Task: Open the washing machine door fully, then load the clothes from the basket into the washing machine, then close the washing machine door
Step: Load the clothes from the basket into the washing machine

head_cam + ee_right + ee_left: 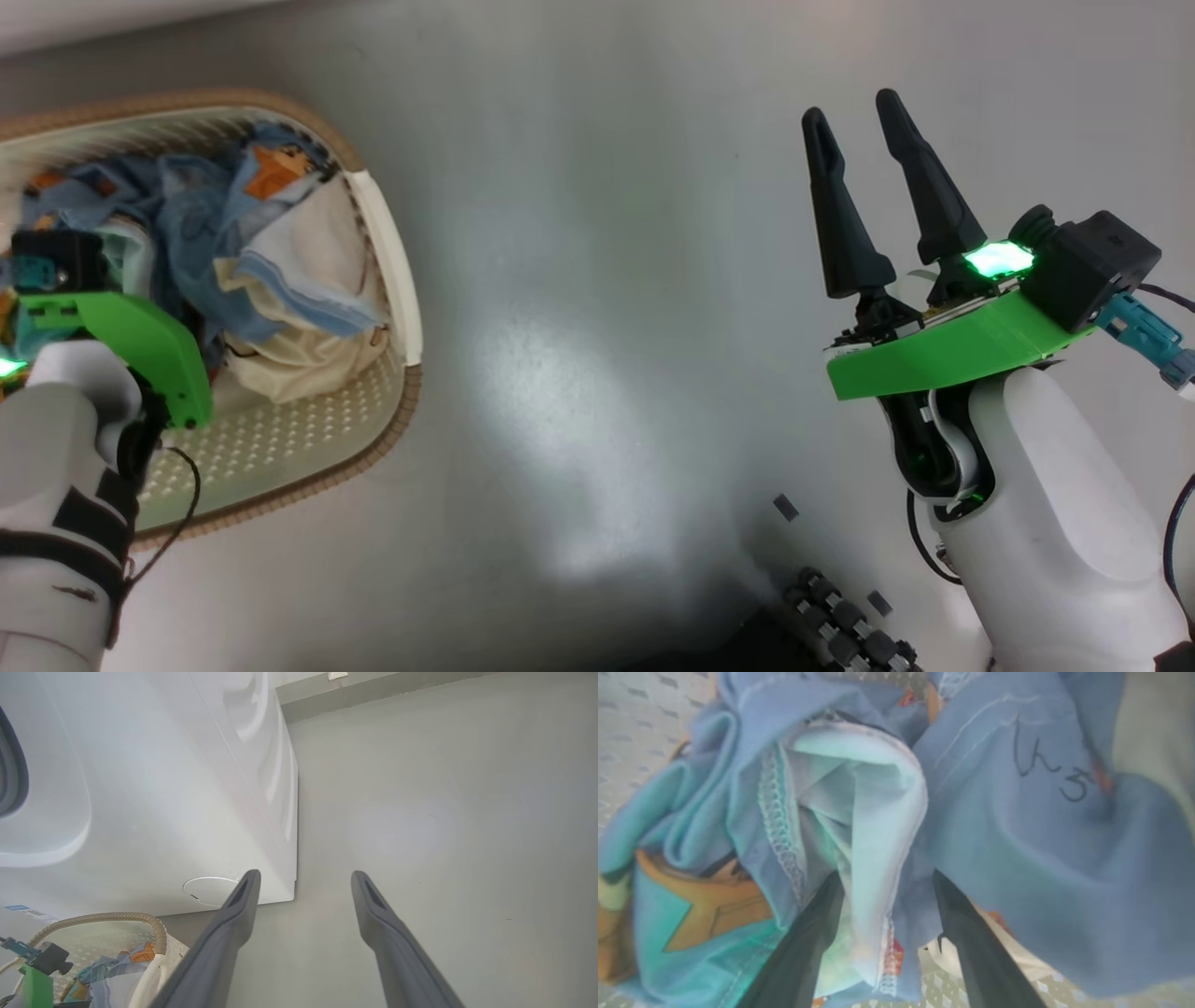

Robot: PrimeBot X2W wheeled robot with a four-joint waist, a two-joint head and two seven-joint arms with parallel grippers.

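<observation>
Left hand (887,876), spread wide, straddles clothes (1017,835) heaped in the basket (393,266).

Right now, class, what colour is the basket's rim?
Woven-look brown; the basket rim shows best in the head view.

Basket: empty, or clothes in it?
Not empty. The clothes lie bunched in the basket, and the left claw, open, straddles a pale blue fold.

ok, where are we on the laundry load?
Done: nothing I can confirm; the door's state can't be told. In hand: left jaws, open, straddle a fold of the clothes in the basket, not yet closed. Left: grasp, load into the washing machine, shut door. Right jaws idle open.
</observation>
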